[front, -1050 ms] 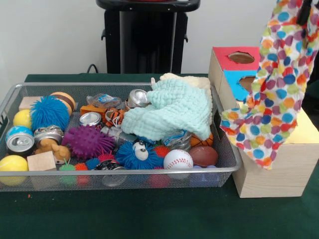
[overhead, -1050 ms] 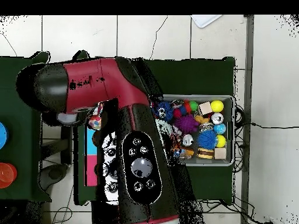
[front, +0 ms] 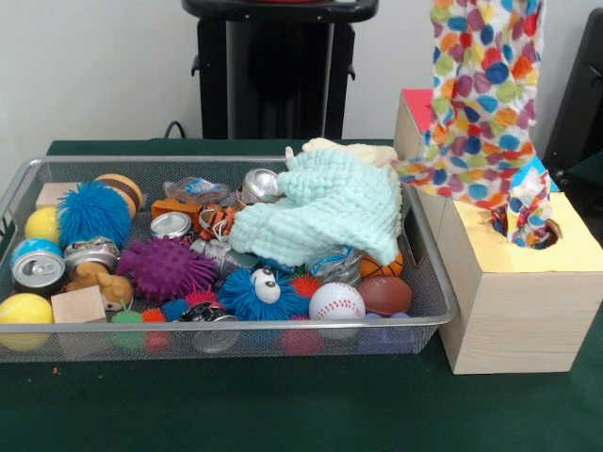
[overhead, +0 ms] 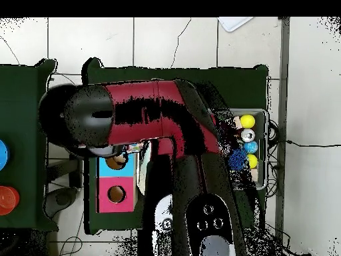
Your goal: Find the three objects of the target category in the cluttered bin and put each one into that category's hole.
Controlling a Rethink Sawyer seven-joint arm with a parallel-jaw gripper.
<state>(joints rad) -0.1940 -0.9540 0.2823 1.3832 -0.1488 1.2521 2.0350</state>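
Observation:
A polka-dot cloth (front: 480, 94) hangs straight down from above the top edge of the front view. Its lower end is bunched inside the hole (front: 528, 232) in the yellow top of the pale wooden box (front: 513, 311). Whatever holds the cloth is out of the picture. In the overhead view the red and black arm (overhead: 160, 113) reaches over the boxes and hides the gripper and the yellow box. The wire mesh bin (front: 28, 174) is full of toys, and no other polka-dot cloth shows in it. The bin's end also shows in the overhead view (overhead: 266, 120).
A mint-green waffle cloth (front: 325, 207) lies over a cream cloth (front: 363, 151) in the bin's right half. Cans, spiky balls, a baseball (front: 336, 301) and wooden blocks fill the rest. A red-topped box (front: 415, 99) and a blue-topped box (front: 542, 174) stand behind the yellow one.

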